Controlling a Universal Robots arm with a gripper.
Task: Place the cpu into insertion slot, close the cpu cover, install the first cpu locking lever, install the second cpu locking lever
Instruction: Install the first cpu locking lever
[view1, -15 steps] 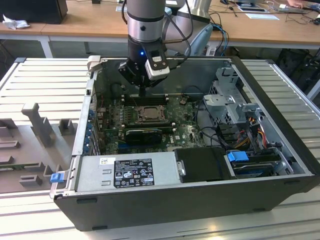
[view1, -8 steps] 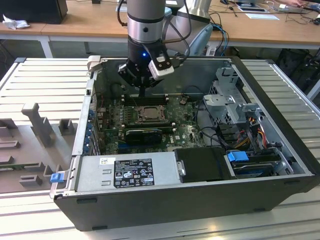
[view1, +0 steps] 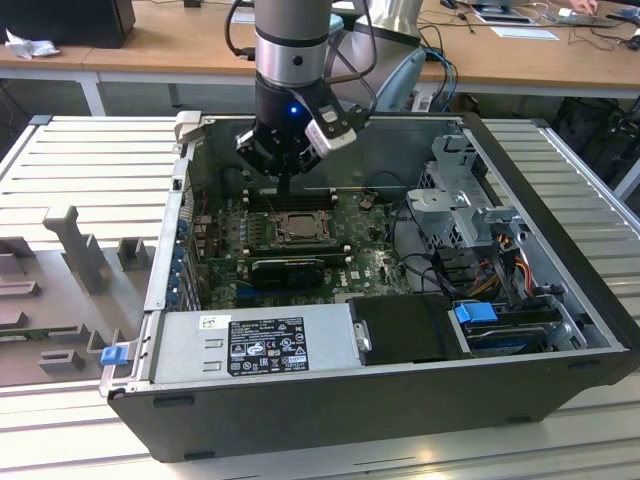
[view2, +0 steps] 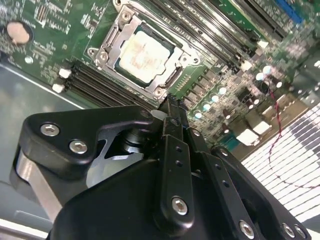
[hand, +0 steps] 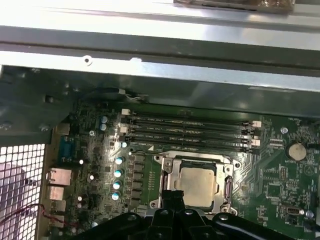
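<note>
The pale square cpu (view2: 145, 54) lies flat in the insertion slot (view1: 298, 228) in the middle of the green motherboard (view1: 370, 265). The grey cpu cover (view2: 111, 44) is down around it, and the cpu (hand: 197, 186) shows through its square window. My gripper (view1: 285, 185) hangs just above the socket's edge on the memory-slot side. In both wrist views its black fingers (view2: 170, 107) are pressed together in a narrow tip with nothing between them. The gripper (hand: 172, 196) stands over the cover's frame (hand: 167, 172) beside the cpu.
The open computer case (view1: 560, 250) surrounds the board. Long black memory slots (hand: 187, 132) run behind the socket and a black card (view1: 290, 268) lies in front of it. A power supply (view1: 250, 345) sits at the near side, a drive cage (view1: 465, 200) with cables at the exterior view's right.
</note>
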